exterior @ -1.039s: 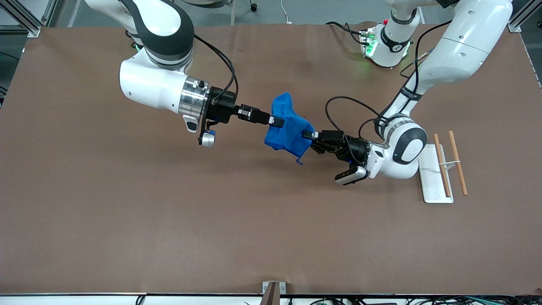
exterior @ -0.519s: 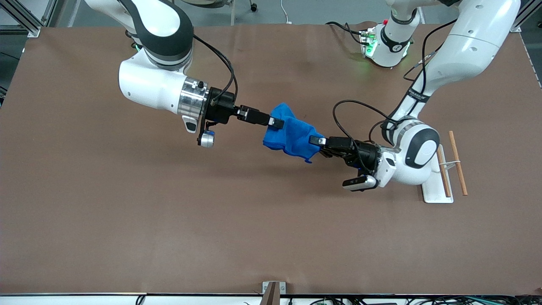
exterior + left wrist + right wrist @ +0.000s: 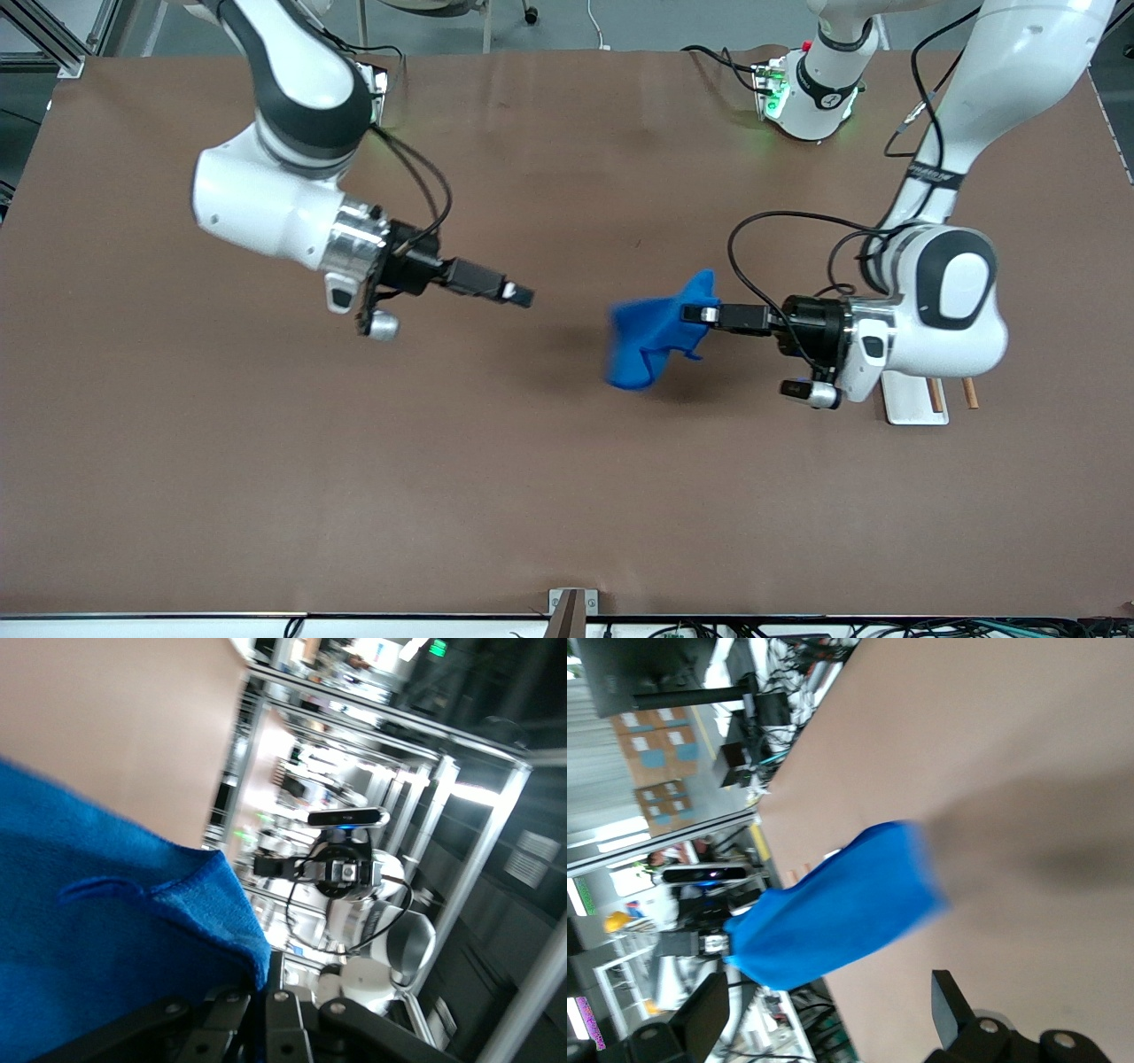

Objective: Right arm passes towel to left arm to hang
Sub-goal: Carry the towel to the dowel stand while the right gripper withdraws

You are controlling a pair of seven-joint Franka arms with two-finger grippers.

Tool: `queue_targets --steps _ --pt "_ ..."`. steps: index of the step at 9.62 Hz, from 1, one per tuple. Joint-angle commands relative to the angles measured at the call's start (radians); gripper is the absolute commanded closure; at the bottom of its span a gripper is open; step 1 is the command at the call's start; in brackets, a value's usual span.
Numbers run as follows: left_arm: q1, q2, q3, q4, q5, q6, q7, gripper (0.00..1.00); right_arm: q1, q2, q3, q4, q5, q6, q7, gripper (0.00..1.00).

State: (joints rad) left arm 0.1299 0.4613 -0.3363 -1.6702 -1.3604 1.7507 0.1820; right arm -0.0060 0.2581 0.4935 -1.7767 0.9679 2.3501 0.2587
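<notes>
1. The left arm (image 3: 952, 292) comes down from its green-lit base (image 3: 802, 93), which has a small red knob, at the top of the front view. It bends at the elbow, and its wrist lies flat and points toward 9 o'clock.

2. The left gripper (image 3: 695, 313) has its fingers pressed together, pinching the top edge of the blue towel (image 3: 651, 341).

3. The towel hangs in the air from that gripper, over the middle of the brown table (image 3: 567, 496). It droops toward 7 o'clock in a loose bunch. Its shadow falls on the table below it.

4. In the left wrist view the towel (image 3: 97, 948) fills the space just by the fingers, and its hem sticks out as a little ridge.

5. The right arm (image 3: 275, 190) reaches in from the top of the front view. Its wrist tilts toward 4 o'clock.

6. The right gripper (image 3: 523, 295) has its fingers spread and holds nothing. It is over bare table, well apart from the towel, at about 9 o'clock from it.

7. In the right wrist view the two spread fingers (image 3: 952, 1005) show at the edge, with the towel (image 3: 833, 917) farther off between them.

8. A white stand (image 3: 904, 399) with two wooden rods (image 3: 970, 392) sits partly under the left arm's wrist.
</notes>
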Motion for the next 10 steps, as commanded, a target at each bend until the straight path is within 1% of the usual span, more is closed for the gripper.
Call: queue_targets --steps 1,3,4,5,6,7,8,9,10 --pt "0.011 -0.070 0.010 -0.029 0.241 0.096 -0.172 1.00 -0.012 -0.082 -0.125 -0.046 -0.253 -0.166 0.019 0.00" --pt "0.031 -0.098 0.011 0.006 0.477 0.107 -0.354 1.00 -0.012 -0.123 -0.222 -0.046 -0.625 -0.302 0.082 0.00" --pt "0.037 -0.108 0.010 0.033 0.600 0.105 -0.442 1.00 -0.012 -0.147 -0.261 -0.044 -0.781 -0.351 0.100 0.00" --pt "0.037 -0.119 0.010 0.043 0.730 0.105 -0.502 1.00 -0.012 -0.173 -0.309 -0.041 -0.855 -0.383 0.100 0.00" --pt "0.037 -0.131 0.010 0.044 0.864 0.107 -0.542 1.00 -0.012 -0.204 -0.376 -0.035 -0.870 -0.397 0.093 0.00" --pt "0.042 -0.138 0.014 0.052 0.955 0.107 -0.562 1.00 -0.012 -0.238 -0.439 -0.024 -0.903 -0.425 0.087 0.00" --pt "0.075 -0.148 0.013 0.052 1.050 0.104 -0.564 1.00 -0.009 -0.261 -0.488 0.012 -0.957 -0.498 0.076 0.00" --pt "0.088 -0.154 0.013 0.046 1.142 0.092 -0.565 1.00 -0.011 -0.273 -0.513 0.073 -0.981 -0.593 0.033 0.00" --pt "0.106 -0.159 0.013 0.044 1.215 0.075 -0.566 1.00 -0.011 -0.293 -0.548 0.110 -0.983 -0.665 -0.001 0.00"
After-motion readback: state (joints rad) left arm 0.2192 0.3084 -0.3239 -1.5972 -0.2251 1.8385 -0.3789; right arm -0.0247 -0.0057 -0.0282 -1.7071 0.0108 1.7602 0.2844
